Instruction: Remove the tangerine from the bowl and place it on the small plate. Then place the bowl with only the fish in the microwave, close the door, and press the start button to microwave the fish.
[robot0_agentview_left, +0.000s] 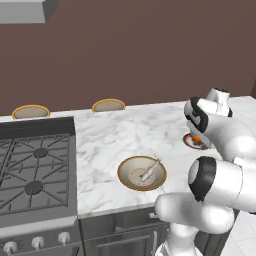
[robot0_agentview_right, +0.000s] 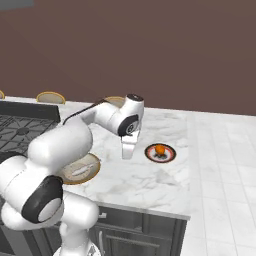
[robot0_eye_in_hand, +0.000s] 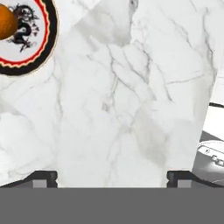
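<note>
The tangerine (robot0_agentview_right: 160, 149) sits on the small plate (robot0_agentview_right: 168, 156), which has a dark, red-edged rim, at the right of the marble counter. In the hand view the small plate (robot0_eye_in_hand: 37, 41) is at the top left with the tangerine (robot0_eye_in_hand: 6, 22) on it. My gripper (robot0_agentview_right: 127, 155) hangs open and empty just left of the plate, above bare counter; its fingertips (robot0_eye_in_hand: 43, 178) stand wide apart. The tan bowl (robot0_agentview_left: 131, 165) rests near the counter's front edge with only the silvery fish (robot0_agentview_left: 150, 170) inside. My arm partly covers the bowl (robot0_agentview_right: 90, 172). The microwave and its door are out of view.
Two round tan stool seats show behind the counter's far edge. A gas stove (robot0_agentview_left: 35, 170) lies left of the bowl. The counter edge (robot0_agentview_right: 150, 210) runs along the front, with tiled floor to the right.
</note>
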